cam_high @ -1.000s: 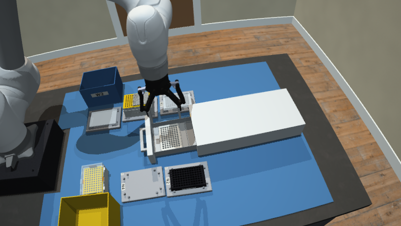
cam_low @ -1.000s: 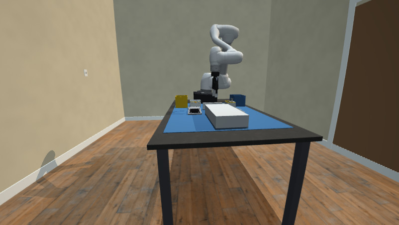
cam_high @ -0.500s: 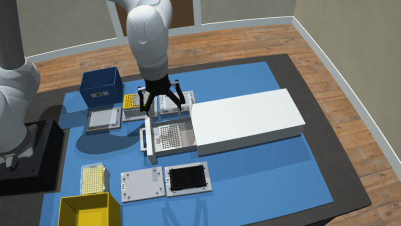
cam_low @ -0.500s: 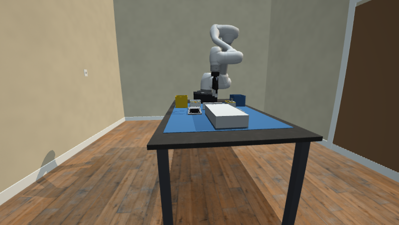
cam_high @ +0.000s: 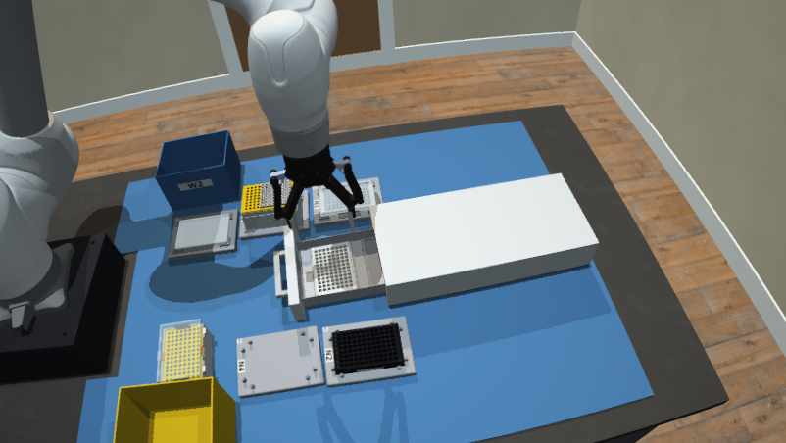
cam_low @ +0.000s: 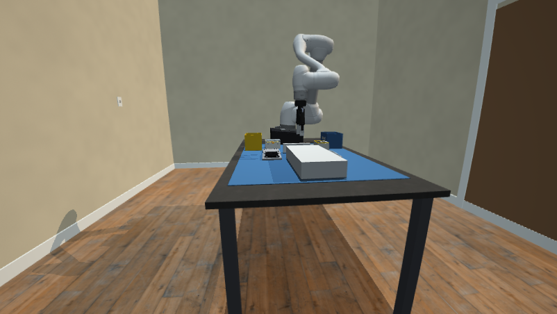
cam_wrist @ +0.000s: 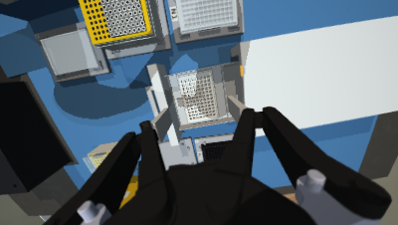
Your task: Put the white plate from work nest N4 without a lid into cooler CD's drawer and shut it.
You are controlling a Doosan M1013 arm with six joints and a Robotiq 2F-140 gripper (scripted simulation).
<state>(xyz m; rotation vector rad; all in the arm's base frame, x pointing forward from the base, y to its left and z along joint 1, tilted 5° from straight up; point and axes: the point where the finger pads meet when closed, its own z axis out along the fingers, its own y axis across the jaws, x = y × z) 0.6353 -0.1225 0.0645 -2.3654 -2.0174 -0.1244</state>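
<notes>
The black two-fingered hand [cam_high: 319, 212] hangs partly spread and empty above the open grey drawer [cam_high: 369, 291], where the white gridded plate [cam_high: 331, 268] lies flat.

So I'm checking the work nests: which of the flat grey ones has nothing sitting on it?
The nest labelled N4, near the yellow bin. Its pegged top is bare, while its neighbour N2 carries a black plate.

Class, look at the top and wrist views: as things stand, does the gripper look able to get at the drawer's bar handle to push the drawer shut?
Probably yes. The gripper hangs open and holds nothing, above the open drawer. The bar handle juts toward the arm's base with nothing standing over it, so the way down looks free.
</notes>
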